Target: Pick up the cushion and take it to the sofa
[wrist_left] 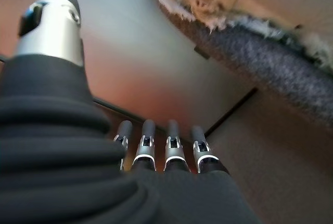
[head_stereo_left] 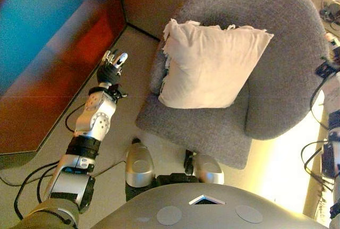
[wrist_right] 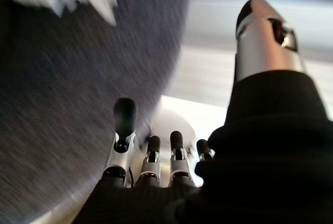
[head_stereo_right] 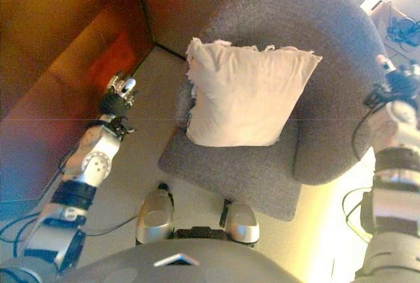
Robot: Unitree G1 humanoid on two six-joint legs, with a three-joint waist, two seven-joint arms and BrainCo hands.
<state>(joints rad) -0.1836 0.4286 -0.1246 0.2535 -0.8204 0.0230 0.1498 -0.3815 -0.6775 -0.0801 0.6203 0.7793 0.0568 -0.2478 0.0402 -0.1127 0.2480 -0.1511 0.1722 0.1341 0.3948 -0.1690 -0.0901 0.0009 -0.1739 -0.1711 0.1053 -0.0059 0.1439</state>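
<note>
A cream square cushion (head_stereo_left: 210, 67) with frayed edges leans upright on the seat of a grey fabric armchair (head_stereo_left: 281, 80). My left hand (head_stereo_left: 111, 69) is open and empty, fingers straight, out over the floor to the left of the chair and apart from the cushion. In the left wrist view its fingers (wrist_left: 156, 143) point past the chair's edge and the cushion's fringe (wrist_left: 208, 11). My right hand (head_stereo_right: 394, 83) is at the chair's right side, beside the armrest. In the right wrist view its fingers (wrist_right: 156, 151) are straight next to the grey fabric (wrist_right: 62, 94) and hold nothing.
A reddish-brown wall panel (head_stereo_left: 58, 43) runs along the left and meets the back wall behind the chair. Beige floor (head_stereo_left: 117, 133) lies between the wall and the chair. Cables and small objects (head_stereo_right: 397, 30) lie at the far right.
</note>
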